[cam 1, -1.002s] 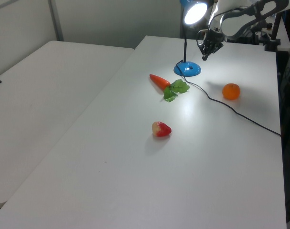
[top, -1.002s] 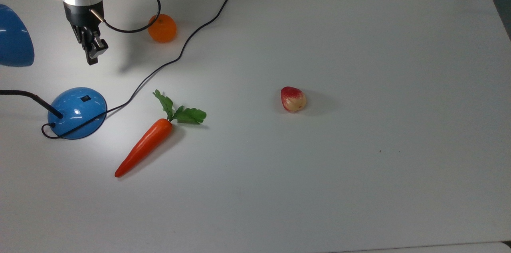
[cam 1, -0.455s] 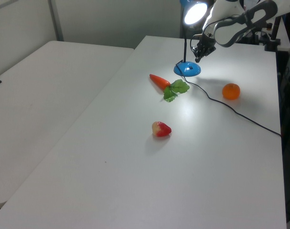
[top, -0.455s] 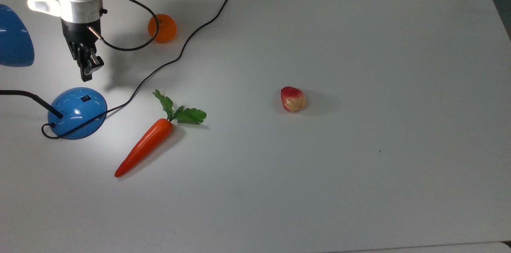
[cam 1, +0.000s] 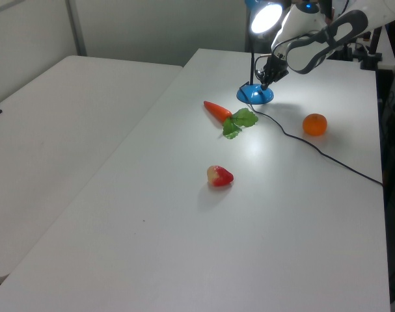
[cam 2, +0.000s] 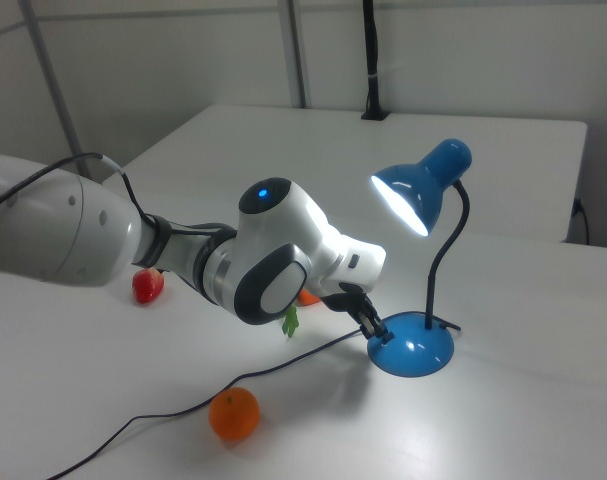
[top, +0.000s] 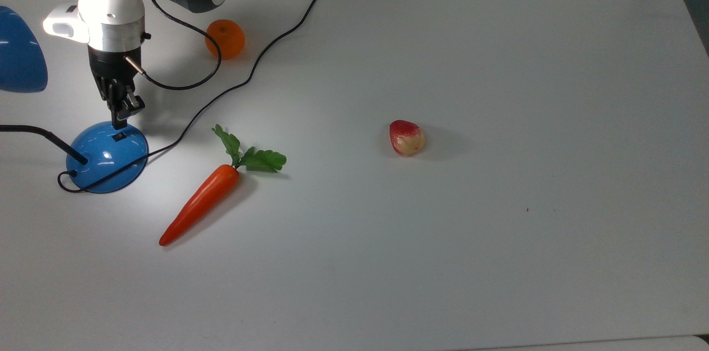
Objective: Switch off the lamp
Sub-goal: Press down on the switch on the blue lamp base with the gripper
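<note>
**At the Lamp's Base, End Effector Is Closing In on the Switch**

Near the top view's left edge, the lamp (top: 107, 156) is sitting with its blue dome base on the white tabletop (top: 498, 91), its shade (cam 2: 418, 192) still glowing and throwing a bright pool of light around it. The end effector (top: 121, 113) is hanging with its tip at the upper rim of the dome, just above the small black switch (top: 118, 136). A second ago it was hovering well apart from the base, further up in the top view; it has been coming down and toward the switch in steady stages. Its fingers are pressed together into a single point, holding nothing. Whether the tip is already touching the dome cannot be told. With the bulb still lit, the press is judged not yet done, and only a short push downward appears to remain.

Around the base, the lamp's black cord (top: 260, 57) is looping out and running across the tabletop to the far edge. An orange (top: 225, 39) is lying beyond the arm, a toy carrot (top: 202, 201) is lying just beside the base toward the top view's right, and a red-and-yellow fruit (top: 407, 137) is resting well apart near the middle. Most of the tabletop toward the top view's right is lying bare, while the lamp is crowding the top view's left edge, leaving little room on that side.
</note>
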{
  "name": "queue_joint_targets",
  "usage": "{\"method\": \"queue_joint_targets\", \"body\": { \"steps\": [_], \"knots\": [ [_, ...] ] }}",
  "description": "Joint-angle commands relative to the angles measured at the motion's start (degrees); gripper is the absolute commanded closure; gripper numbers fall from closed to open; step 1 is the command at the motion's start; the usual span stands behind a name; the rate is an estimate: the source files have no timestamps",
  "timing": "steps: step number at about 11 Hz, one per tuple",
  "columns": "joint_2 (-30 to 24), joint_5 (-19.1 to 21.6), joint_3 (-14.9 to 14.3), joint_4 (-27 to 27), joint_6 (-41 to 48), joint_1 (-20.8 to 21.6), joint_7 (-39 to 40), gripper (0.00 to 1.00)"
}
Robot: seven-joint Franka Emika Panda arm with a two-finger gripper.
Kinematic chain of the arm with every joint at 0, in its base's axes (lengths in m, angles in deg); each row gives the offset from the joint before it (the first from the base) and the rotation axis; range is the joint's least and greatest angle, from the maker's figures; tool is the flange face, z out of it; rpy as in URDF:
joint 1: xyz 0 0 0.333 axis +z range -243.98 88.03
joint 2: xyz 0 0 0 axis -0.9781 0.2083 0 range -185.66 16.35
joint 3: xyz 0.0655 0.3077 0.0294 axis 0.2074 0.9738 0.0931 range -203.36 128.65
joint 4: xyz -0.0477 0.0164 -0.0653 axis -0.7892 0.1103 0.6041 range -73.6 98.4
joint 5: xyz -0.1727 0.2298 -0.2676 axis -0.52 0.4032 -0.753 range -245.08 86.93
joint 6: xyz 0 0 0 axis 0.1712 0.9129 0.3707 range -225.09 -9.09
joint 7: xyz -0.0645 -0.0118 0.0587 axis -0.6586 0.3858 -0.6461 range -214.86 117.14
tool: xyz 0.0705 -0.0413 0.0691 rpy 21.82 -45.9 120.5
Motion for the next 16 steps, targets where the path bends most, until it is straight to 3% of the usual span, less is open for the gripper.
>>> {"method": "queue_joint_targets", "body": {
  "steps": [1, 16],
  "knots": [
    [1.19, -0.07, -0.23, -0.69, -2.33, 0.22, -1.06, 1.00],
    [3.03, 0.02, -0.23, -0.17, -3.64, 0.05, -1.06, 1.00]
  ]
}}
